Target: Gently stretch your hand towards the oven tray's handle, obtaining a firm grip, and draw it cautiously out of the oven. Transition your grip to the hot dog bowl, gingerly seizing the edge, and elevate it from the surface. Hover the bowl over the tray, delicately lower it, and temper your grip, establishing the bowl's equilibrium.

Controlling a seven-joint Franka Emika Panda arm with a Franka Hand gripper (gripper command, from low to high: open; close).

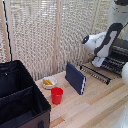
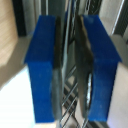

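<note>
Rack (image 1: 100,73) projects from oven (image 1: 119,56); gripper (image 1: 98,62) fingers clamp its wires; bowl (image 1: 48,82) not yet lifted.

- A light wooden tabletop (image 1: 95,102) is carrying everything.
- The hot dog bowl (image 1: 49,82) is sitting on it, near the back.
- A red cup (image 1: 57,95) is standing just in front of the bowl.
- A dark blue flat box (image 1: 75,77) is standing upright in the middle.
- A big black case (image 1: 20,100) is resting on the exterior view's left.
- The oven tray (image 1: 97,72) is sticking out over the exterior view's right side.
</note>
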